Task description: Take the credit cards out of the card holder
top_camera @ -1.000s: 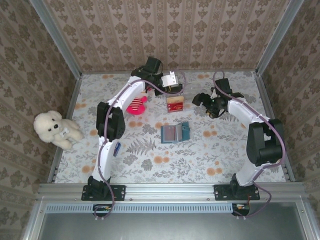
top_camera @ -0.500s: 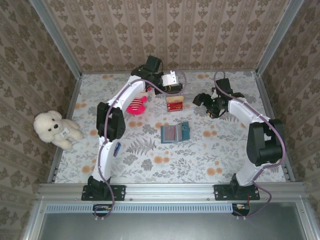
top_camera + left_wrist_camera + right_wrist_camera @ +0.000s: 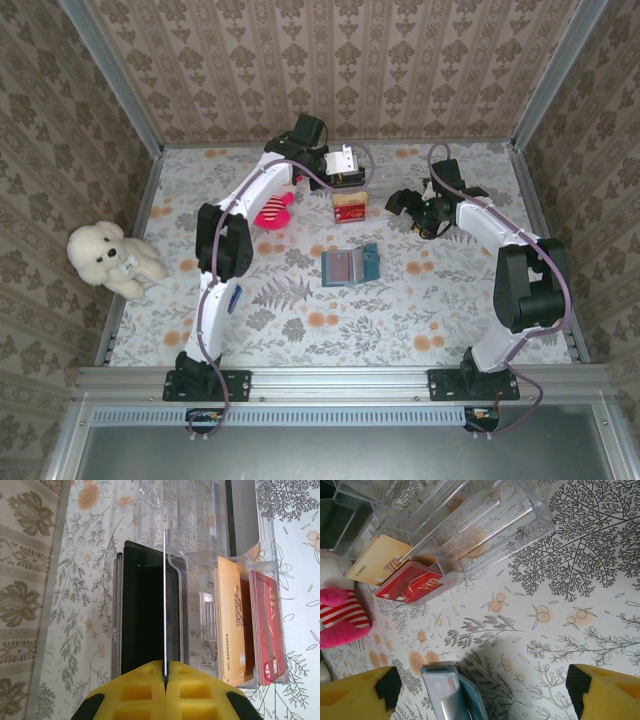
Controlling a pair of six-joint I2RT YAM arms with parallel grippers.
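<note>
My left gripper is at the back of the table, shut on a thin credit card that I see edge-on as a pale line. It hangs over a clear plastic tray. An orange-gold card and red cards stand in the tray's slots. The teal card holder lies open in the middle of the table. My right gripper hovers open to the right of the tray and behind the holder, with nothing between its fingers.
A black block fills the tray's left compartment. A pink striped toy lies left of the tray. A white plush dog sits by the left wall. A small blue thing lies beside the left arm.
Almost nothing has moved. The left gripper still pinches the card over the tray, and the right gripper has shifted only slightly.
</note>
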